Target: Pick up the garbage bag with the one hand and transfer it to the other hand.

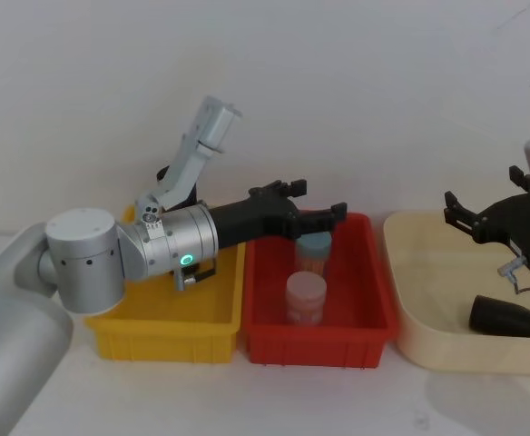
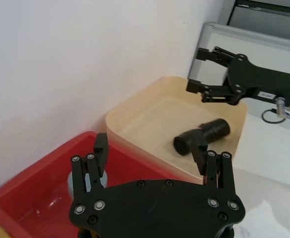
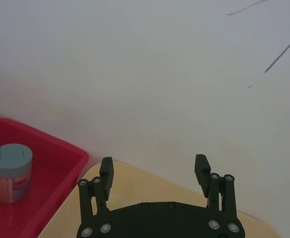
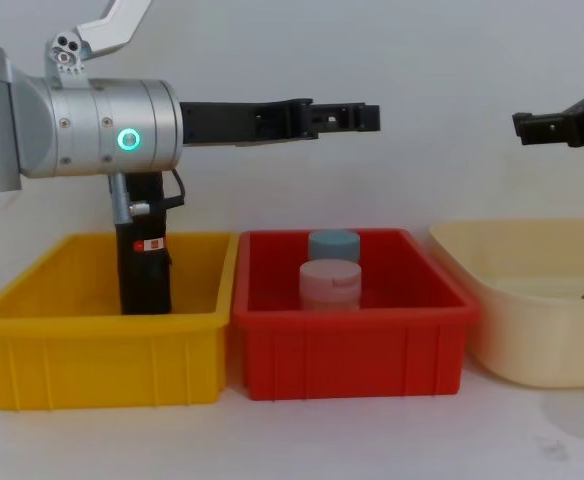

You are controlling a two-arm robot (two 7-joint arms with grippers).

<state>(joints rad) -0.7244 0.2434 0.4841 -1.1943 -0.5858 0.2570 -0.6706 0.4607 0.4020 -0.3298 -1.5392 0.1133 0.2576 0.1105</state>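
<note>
White tabletop [image 1: 247, 400]; approach step: left gripper [image 1: 321, 198], spread wide over red bin [image 1: 383, 300], must next reach garbage bag [image 1: 510, 316] in beige tub [image 1: 428, 354]; right gripper [image 1: 451, 207] also spread

Looks like a robot lab test bench. Bare white wall [image 1: 356, 82] behind the red bin [image 1: 310, 350], plain white tabletop [image 1: 247, 400] under it. Yellow bin [image 1: 156, 345] butted against its left side, beige tub [image 1: 446, 350] just to its right, so a staged row. Two lidded jars [image 1: 306, 298] inside the red bin look like props. Left gripper [image 1: 319, 198] hangs above its back rim and right gripper [image 1: 448, 207] above the tub, both with fingers spread.
</note>
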